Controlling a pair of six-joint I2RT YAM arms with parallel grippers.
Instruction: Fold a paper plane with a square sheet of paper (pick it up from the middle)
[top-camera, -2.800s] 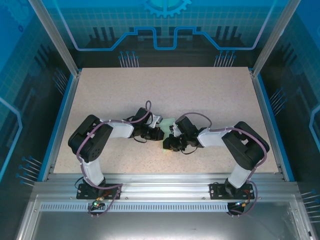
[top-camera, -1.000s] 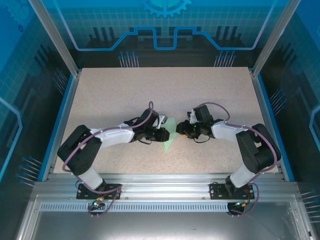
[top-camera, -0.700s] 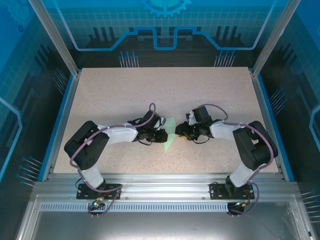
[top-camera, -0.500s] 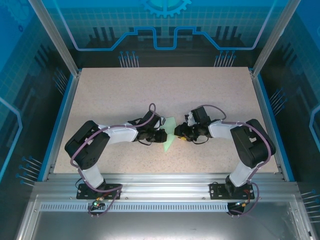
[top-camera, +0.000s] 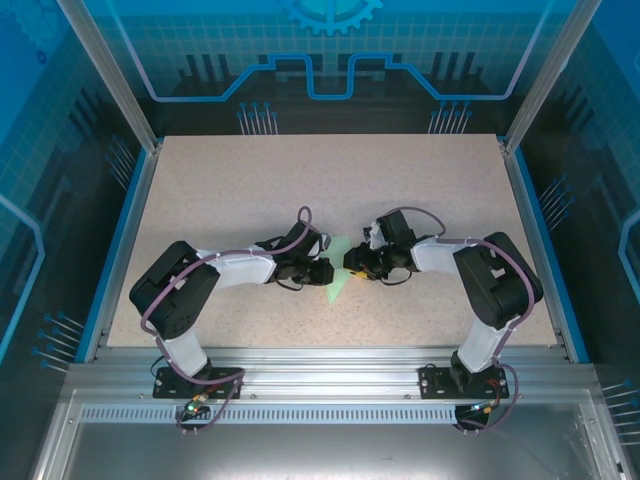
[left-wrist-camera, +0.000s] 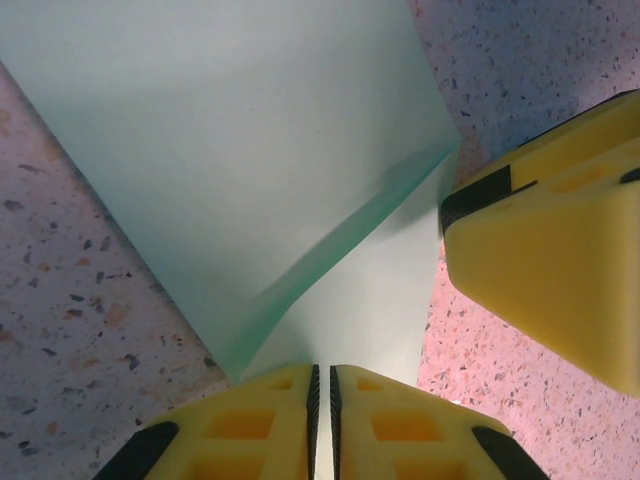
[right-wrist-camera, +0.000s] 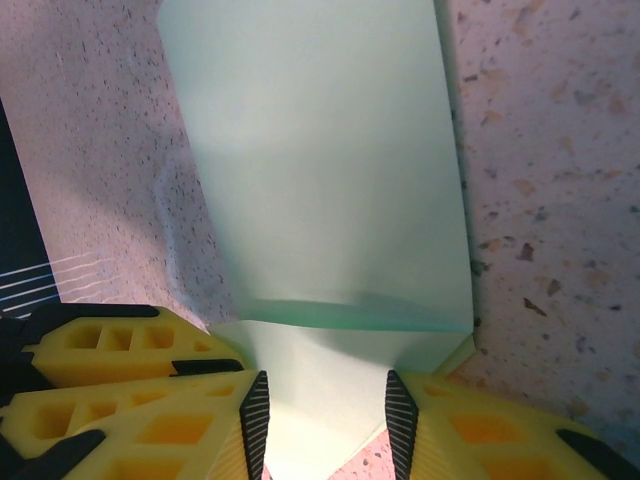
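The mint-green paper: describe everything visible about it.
The mint-green paper is thin, matte and pale. It is already folded: a flap overlaps a lower layer along a crisp crease, and the shape narrows to a point toward the near edge. It is at the middle of the table. The left end effector is shut on one edge of it. The right end effector straddles the opposite end with its fingers apart.

Robotics lab enclosure, aluminium frame posts (top-camera: 108, 72), blue gear-and-circuit printed panels (top-camera: 420, 40), speckled table (top-camera: 330, 175), metal mounting rail (top-camera: 330, 366)
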